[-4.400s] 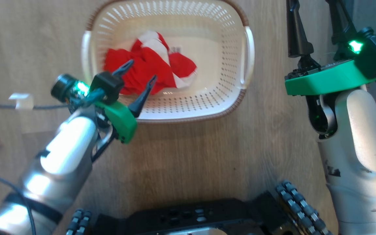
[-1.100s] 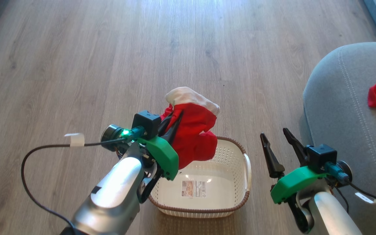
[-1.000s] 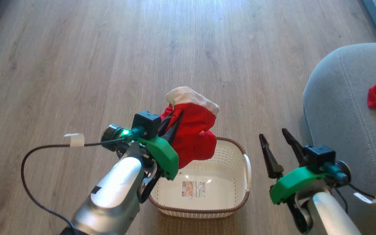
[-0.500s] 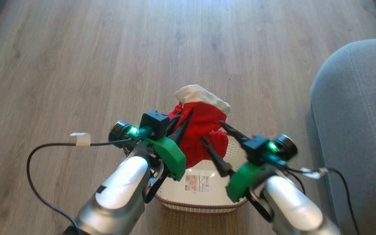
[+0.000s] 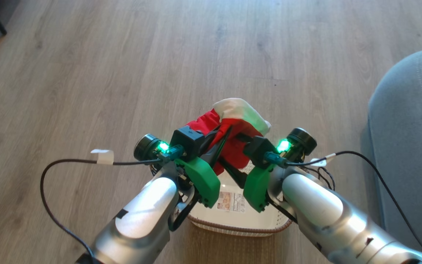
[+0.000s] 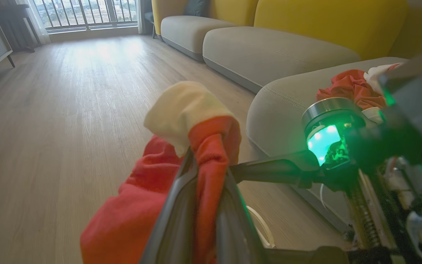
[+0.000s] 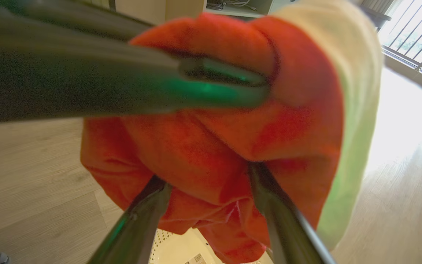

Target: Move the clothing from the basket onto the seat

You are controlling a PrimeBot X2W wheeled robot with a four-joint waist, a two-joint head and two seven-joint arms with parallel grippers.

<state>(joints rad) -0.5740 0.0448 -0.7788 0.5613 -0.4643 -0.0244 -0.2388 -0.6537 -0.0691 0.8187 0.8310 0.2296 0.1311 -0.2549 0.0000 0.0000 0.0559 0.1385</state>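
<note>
The left arm's (image 5: pixel 148 212) jaws were clenched on the clothing (image 5: pixel 240 114), a bright red garment with a white panel. A fold of red fabric was pinched between the two dark fingers (image 6: pixel 174 216) in the left wrist view, and the white panel bulged above their tips. The garment was held in the air, clear of the basket (image 5: pixel 233 228), and its loose red end hung down toward the basket's opening.

The right arm's (image 5: pixel 313 209) jaws were spread wide and released. In the right wrist view, the hanging red fabric (image 7: pixel 214 146) was seen between and behind the two parted fingers (image 7: pixel 141 220). The left arm's fingers crossed that view above them. Whether the right fingers pressed on the fabric could not be told. In the head view, both sets of jaws were brought close together from either side of the garment, with green lights lit on both wrists.

The basket was set on the wooden floor (image 5: pixel 86 73), directly below the arms. A label sticker (image 5: pixel 231 201) was seen on its bare cream bottom.

The seat (image 5: pixel 408 146) was seen at the right edge of the head view, apart from the basket. In the left wrist view, a second red garment (image 6: pixel 346 88) was seen lying on the seat's grey cushion (image 6: pixel 280 110), with yellow backrests (image 6: pixel 324 22) behind.
</note>
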